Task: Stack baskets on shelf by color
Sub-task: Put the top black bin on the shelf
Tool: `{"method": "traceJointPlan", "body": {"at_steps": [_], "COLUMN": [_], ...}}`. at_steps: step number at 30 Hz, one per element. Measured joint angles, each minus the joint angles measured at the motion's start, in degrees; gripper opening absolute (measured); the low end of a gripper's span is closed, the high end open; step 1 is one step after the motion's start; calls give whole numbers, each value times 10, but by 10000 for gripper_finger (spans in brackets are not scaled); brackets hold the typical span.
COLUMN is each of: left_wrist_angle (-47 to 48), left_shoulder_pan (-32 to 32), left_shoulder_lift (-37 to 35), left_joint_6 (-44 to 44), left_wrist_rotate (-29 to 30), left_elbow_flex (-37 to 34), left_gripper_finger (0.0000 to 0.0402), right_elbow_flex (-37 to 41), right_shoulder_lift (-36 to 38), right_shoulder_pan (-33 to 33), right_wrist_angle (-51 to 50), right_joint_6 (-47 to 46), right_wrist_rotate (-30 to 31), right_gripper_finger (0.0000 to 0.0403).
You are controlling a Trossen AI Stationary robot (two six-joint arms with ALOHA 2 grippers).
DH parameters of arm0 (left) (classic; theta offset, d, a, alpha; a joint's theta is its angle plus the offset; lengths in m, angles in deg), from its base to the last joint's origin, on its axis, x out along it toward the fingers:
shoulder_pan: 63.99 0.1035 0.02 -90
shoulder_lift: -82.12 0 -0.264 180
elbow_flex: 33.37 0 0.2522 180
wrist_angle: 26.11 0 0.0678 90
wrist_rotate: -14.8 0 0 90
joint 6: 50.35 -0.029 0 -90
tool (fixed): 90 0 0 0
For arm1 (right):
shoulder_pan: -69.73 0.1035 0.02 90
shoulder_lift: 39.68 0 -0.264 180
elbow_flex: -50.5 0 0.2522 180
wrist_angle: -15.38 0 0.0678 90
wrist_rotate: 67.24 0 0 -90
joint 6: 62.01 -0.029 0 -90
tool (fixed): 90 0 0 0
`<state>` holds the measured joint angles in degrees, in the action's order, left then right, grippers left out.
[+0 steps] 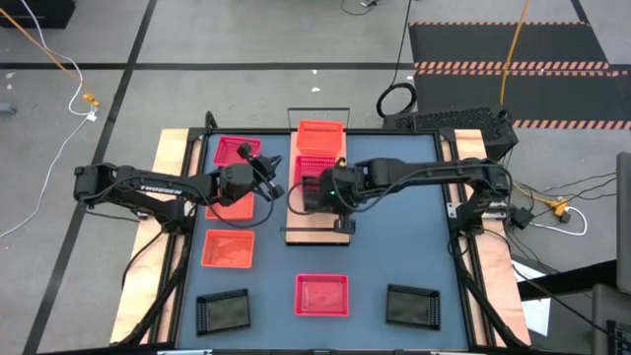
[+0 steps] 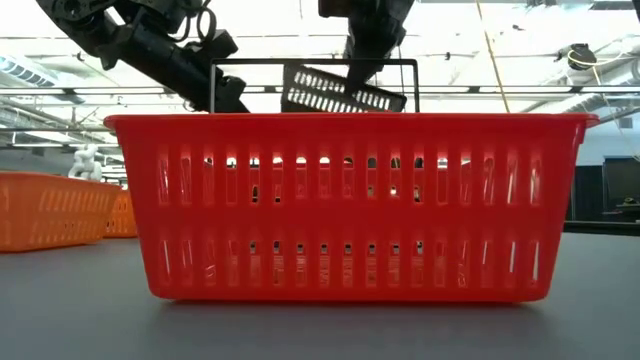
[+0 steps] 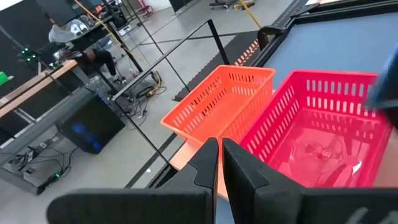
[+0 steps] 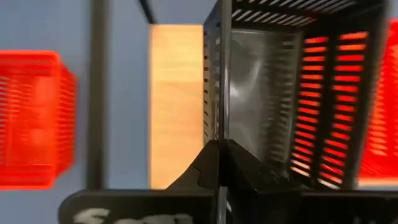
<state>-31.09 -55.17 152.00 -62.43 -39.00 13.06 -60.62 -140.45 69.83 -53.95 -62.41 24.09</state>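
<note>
The dark blue worktop (image 1: 434, 227) carried everything, with the two dark arms reaching in from its left and right sides. In the middle lay the light-wood shelf (image 1: 320, 229), its thin black wire frame standing at each end. On the shelf's far end sat an orange basket, with a red one just in front of it. The right tool (image 1: 314, 192) hung over the shelf's middle, its fingers clamped tight on the wall of a black basket (image 4: 292, 93), which was lifted clear and tilted in the low view, above the bare wood. The left tool (image 1: 264, 177) hovered to the left of the shelf with its fingers pressed together and nothing between them, above a pink-red basket (image 1: 235, 151) and an orange basket (image 1: 231, 204) that lay side by side on the worktop. Nearer the front edge sat another orange basket (image 1: 228, 248), a second red basket (image 1: 322, 295) closest to the low camera, and two more black baskets, one at the left (image 1: 223, 313) and one at the right (image 1: 412, 305), all well apart from each other.
</note>
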Motion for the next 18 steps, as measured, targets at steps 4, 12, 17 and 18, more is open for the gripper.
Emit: {"method": "traceJointPlan", "body": {"at_steps": [4,12,17,18], "left_wrist_angle": [-1,2,2,2], "left_shoulder_pan": [0,0,0,0], "left_shoulder_lift": [0,0,0,0], "left_joint_6": [0,0,0,0], "left_wrist_rotate": [0,0,0,0], "left_elbow_flex": [0,0,0,0], "left_gripper_finger": [26,26,26,26], "right_elbow_flex": [0,1,2,2], "right_shoulder_lift": [0,0,0,0], "right_shoulder_pan": [0,0,-3,-4], "right_wrist_angle": [13,14,10,9], "right_joint_6": [7,7,-2,-2], "right_wrist_rotate": [-25,-47,-46,-46], "right_gripper_finger": [1,1,12,14]}}
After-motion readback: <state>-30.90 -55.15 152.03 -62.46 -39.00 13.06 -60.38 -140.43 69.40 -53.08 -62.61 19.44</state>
